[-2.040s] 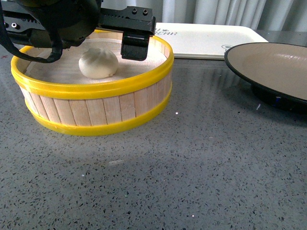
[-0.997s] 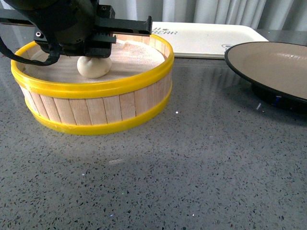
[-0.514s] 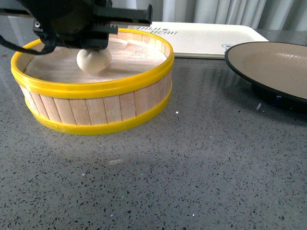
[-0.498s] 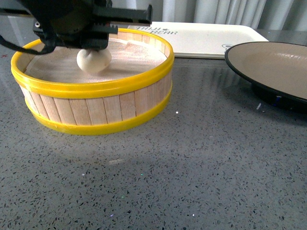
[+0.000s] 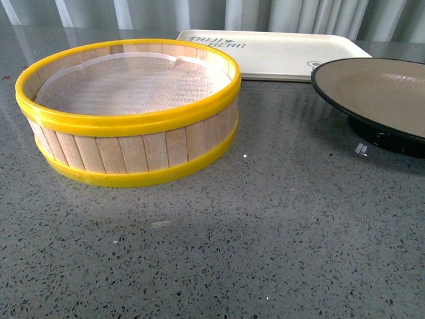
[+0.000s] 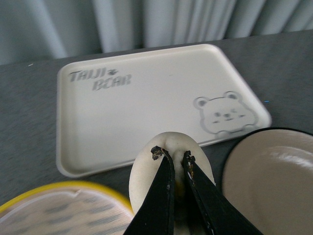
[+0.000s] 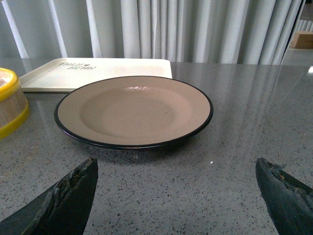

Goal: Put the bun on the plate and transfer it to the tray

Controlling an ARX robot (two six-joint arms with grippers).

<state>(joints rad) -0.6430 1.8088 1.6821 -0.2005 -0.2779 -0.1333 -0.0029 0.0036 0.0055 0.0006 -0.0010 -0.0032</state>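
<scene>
The left tool [image 6: 172, 155] is clenched on the bun [image 6: 143, 178], tray [image 6: 146, 103] beyond. The right tool [image 7: 173, 196] gapes wide, facing the plate [image 7: 134, 110].

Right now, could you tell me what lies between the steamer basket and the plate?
Nothing does. In the front view, only bare grey countertop separates the steamer basket from the plate.
</scene>
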